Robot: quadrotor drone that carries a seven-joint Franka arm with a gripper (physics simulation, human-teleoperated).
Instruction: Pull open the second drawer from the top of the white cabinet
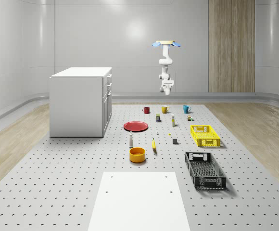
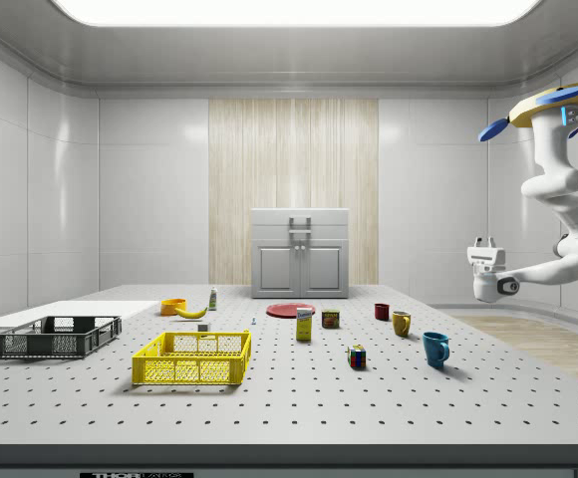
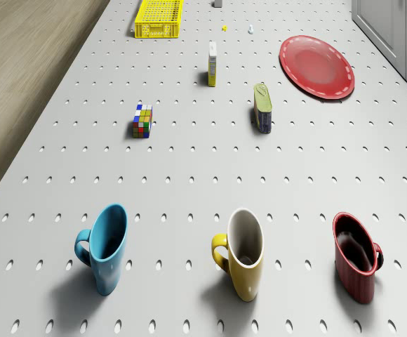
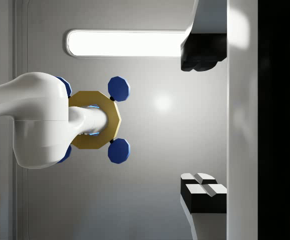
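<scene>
The white cabinet [image 1: 82,103] stands at the whole-scene view's left, its drawer stack facing the mat. The second drawer from the top [image 1: 109,87] sits flush and closed; in the side view it is the narrow front [image 2: 300,230] at the cabinet's centre. My drone [image 1: 166,44] hovers high beyond the far end of the mat, behind the row of mugs and far from the cabinet. The arm hangs below it, and my gripper [image 2: 485,243] is turned upward, open and holding nothing. In the wrist view the gripper [image 4: 201,122] faces the drone's body [image 4: 94,120] and the ceiling light.
Blue mug [image 3: 105,247], yellow mug [image 3: 242,253] and red mug [image 3: 356,256] lie below the drone. Further along the mat are a red plate [image 1: 135,126], a yellow crate [image 1: 205,135], a black crate [image 1: 205,169], an orange bowl [image 1: 137,154] and a banana [image 1: 154,145].
</scene>
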